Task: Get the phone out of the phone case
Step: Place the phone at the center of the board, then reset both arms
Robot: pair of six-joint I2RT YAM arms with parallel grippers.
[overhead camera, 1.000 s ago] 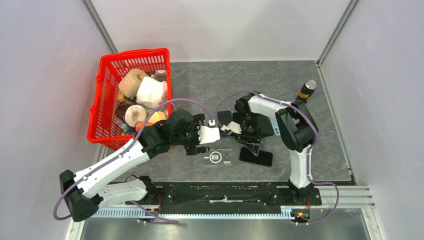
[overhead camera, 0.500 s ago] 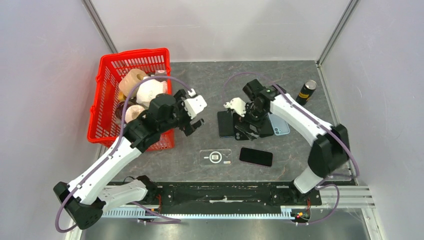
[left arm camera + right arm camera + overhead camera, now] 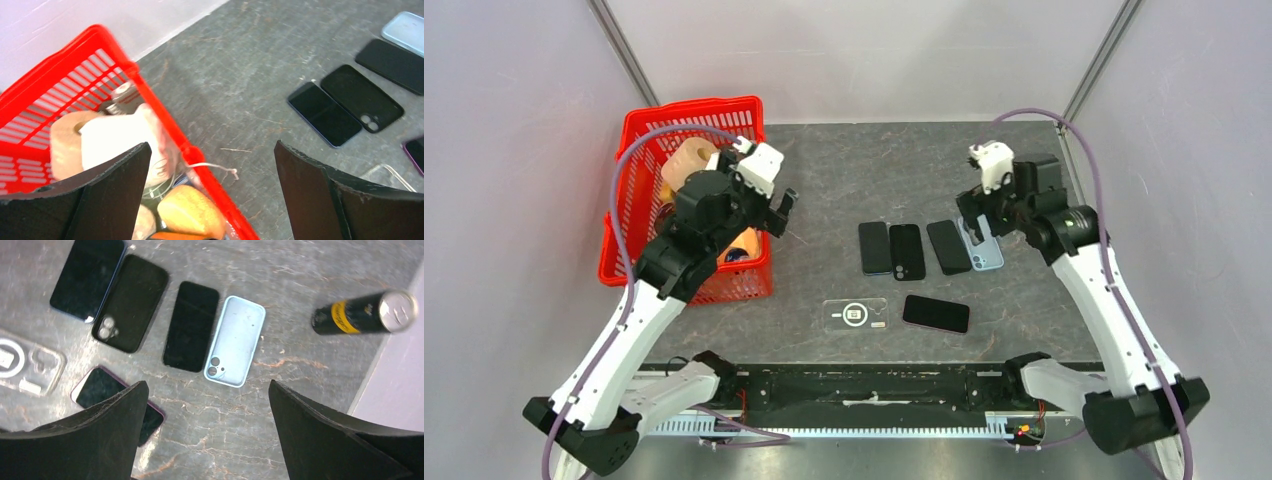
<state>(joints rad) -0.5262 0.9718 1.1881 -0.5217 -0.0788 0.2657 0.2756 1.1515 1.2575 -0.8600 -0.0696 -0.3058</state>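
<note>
Overhead, left end effector [image 3: 210, 150] at ten o'clock and right end effector [image 3: 208, 385] at two o'clock gape wide, empty; phone [image 3: 191, 326] lies beside blue phone case [image 3: 235, 340].

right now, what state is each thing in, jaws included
left jaws, open, empty
right jaws, open, empty
clear plastic phone case, empty, flat
light blue phone case, flat, cutout showing
black phone case, flat, cutout showing
purple-edged phone, uncased, screen dark
blue-edged phone, uncased, screen dark
plain black phone, uncased, screen dark
red plastic basket, upright, loaded
black-yellow can, seemingly upright
</note>
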